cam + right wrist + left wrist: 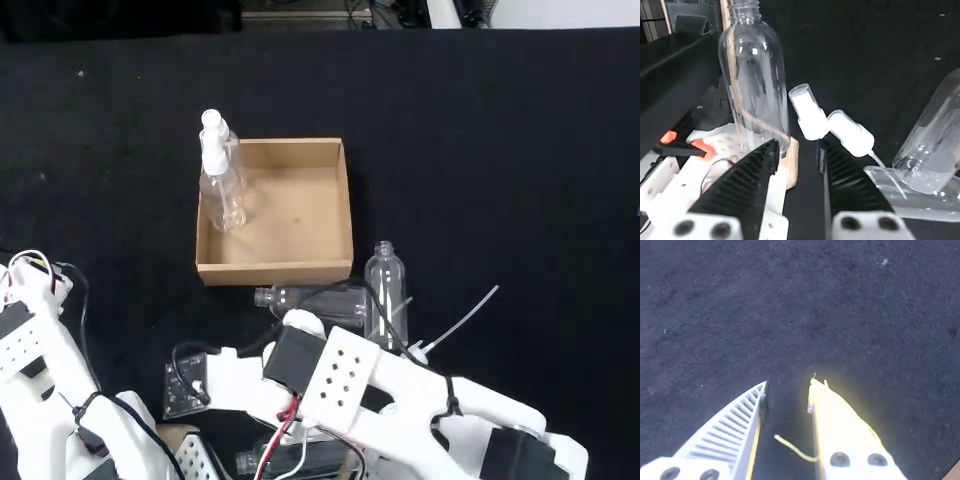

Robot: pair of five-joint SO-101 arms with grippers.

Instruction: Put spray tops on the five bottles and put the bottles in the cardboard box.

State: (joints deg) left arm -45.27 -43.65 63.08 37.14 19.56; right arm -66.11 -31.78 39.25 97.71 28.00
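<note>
**Operator:** State of the right end effector (pixel 797 145)?

**Technician:** Fingers spread, gripping nothing. Two spray tops (pixel 807 116) lie just ahead of its fingertips. An uncapped bottle (pixel 754 80) sits just beside one fingertip, and a second bottle (pixel 935 140) lies farther off.

**Operator:** Left end effector (pixel 788 385)?

**Technician:** Spread, over the black bench (pixel 790 300). The cardboard box (pixel 275 270), well apart from both, holds two capped bottles (pixel 222 190).

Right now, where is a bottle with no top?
In the high view, an open bottle lies just off the cardboard box's near right corner, beside a bottle lying down.
</note>
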